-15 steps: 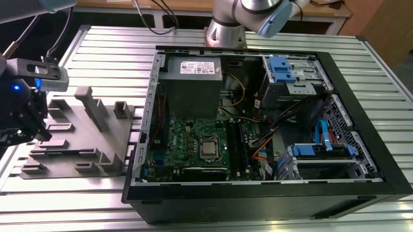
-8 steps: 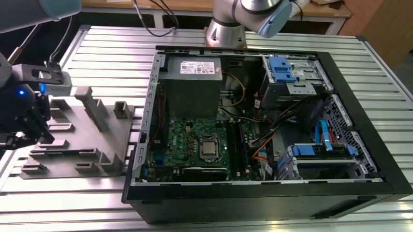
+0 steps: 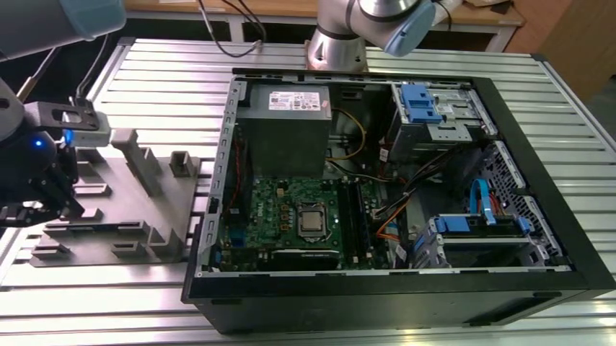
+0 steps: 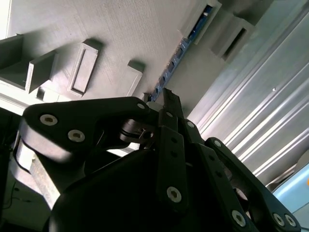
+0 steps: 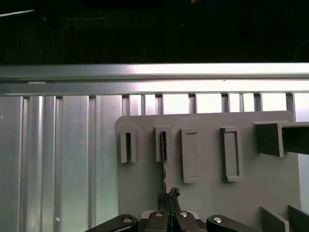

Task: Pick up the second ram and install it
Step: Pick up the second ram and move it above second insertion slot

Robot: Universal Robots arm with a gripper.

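The hand (image 5: 168, 195) is clamped on one end of the second ram (image 5: 163, 166), which stands edgewise in the grey fixture block (image 5: 207, 198).

readable text: none | white label (image 3: 287, 101) on power supply (image 3: 284, 140): print too small to read

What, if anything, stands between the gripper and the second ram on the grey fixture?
Nothing visible does. In both wrist views the gripper is shut on the near end of the second ram, which stands edge-on in a slot of the grey fixture.
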